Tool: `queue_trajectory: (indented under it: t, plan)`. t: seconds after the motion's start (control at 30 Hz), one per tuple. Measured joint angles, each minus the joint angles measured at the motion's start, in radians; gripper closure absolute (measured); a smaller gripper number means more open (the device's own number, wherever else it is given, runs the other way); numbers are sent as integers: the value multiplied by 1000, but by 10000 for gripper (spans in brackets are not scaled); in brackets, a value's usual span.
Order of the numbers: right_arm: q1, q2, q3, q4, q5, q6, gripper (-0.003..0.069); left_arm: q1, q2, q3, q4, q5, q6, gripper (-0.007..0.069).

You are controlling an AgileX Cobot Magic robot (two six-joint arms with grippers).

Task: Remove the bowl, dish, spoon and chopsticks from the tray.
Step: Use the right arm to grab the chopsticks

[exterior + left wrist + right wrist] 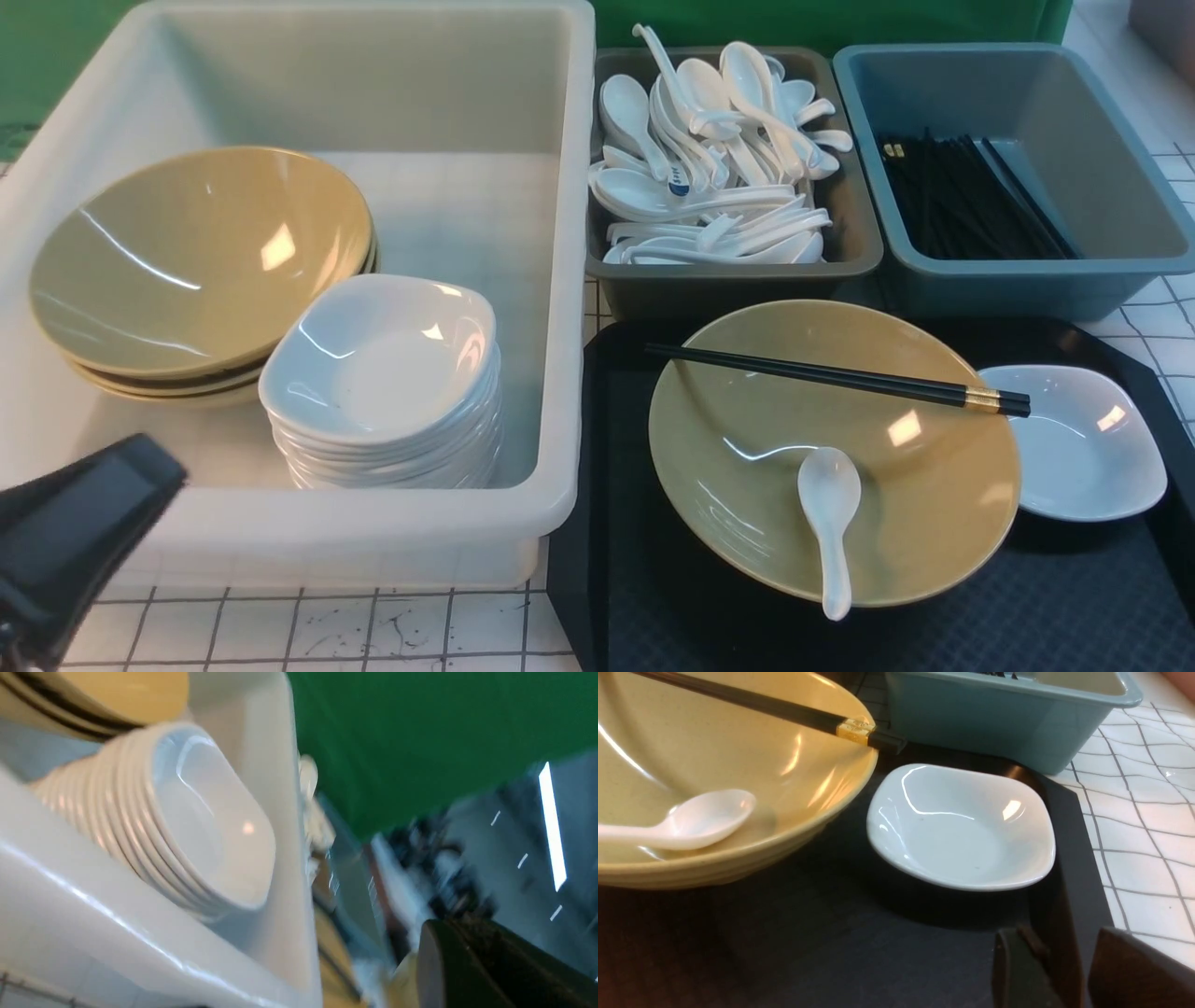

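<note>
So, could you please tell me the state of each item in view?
bowl: upright on the tray, spoon inside, chopsticks across its rim.
dish: upright, empty, on the tray beside the bowl.
spoon: scoop up, lying in the bowl.
chopsticks: paired, resting across the bowl's rim.
white tub: holds stacked bowls and dishes.
grey bin: heaped with spare spoons.
blue bin: holds spare chopsticks.
left pincer: shut.
right pincer: open, empty.

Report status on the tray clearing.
Left gripper shut, right gripper open. Bowl, dish on tray; spoon in bowl, chopsticks across its rim. Nothing in the way.
</note>
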Motion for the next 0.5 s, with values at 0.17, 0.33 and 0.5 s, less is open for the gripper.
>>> queue_trajectory:
  t: [0.17, 0.33, 0.5]
  plan:
    - [0, 0, 15, 106, -92, 172, 423, -2, 224, -175, 10, 281, 210, 625]
    - [0, 0, 17, 215, -190, 385, 423, -22, 350, -228, 2, 368, 327, 625]
    - [35, 6, -12, 233, -62, 478, 428, -121, 412, -238, -32, 323, 402, 625]
